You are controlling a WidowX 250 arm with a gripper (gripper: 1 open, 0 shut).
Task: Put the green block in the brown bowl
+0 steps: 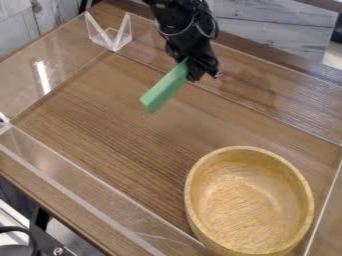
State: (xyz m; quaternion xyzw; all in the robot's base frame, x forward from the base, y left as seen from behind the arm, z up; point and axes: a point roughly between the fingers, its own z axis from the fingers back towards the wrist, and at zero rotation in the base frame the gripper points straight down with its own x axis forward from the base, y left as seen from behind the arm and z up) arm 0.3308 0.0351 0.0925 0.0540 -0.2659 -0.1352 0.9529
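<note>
The green block (163, 89) hangs tilted above the wooden table, its upper end pinched in my black gripper (191, 68), which is shut on it. Its lower end points down to the left. Far off at the lower right stands the brown bowl (249, 205), round, tan and empty, well apart from block and gripper.
Clear acrylic walls (60, 160) run around the wooden table surface (120, 130). A small clear stand (108, 32) sits at the back left corner. The robot arm (177, 18) comes down from the top centre.
</note>
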